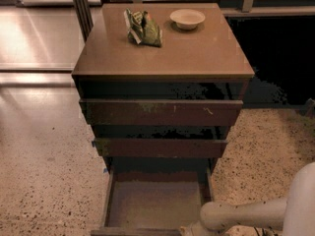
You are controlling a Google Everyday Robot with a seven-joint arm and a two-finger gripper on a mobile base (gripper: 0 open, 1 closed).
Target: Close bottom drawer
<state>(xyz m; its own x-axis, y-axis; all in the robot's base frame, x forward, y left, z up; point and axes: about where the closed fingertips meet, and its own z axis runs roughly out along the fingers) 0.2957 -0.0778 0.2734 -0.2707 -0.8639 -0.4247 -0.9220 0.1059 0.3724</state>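
Note:
The bottom drawer (pixel 152 203) of the dark brown cabinet is pulled far out toward me, its shallow grey-brown tray bare and its front panel cut off by the lower frame edge. My arm (pixel 246 213) comes in from the lower right. The gripper (pixel 189 230) sits at the drawer's front right corner, mostly cut off by the frame edge. The middle drawer front (pixel 160 147) and the wide scratched upper drawer front (pixel 160 112) stand slightly out above it.
On the cabinet top (pixel 197 53) lie a green snack bag (pixel 142 27) and a small white bowl (pixel 187 18). Speckled floor (pixel 44 181) lies on both sides. A dark gap is at the right behind the cabinet.

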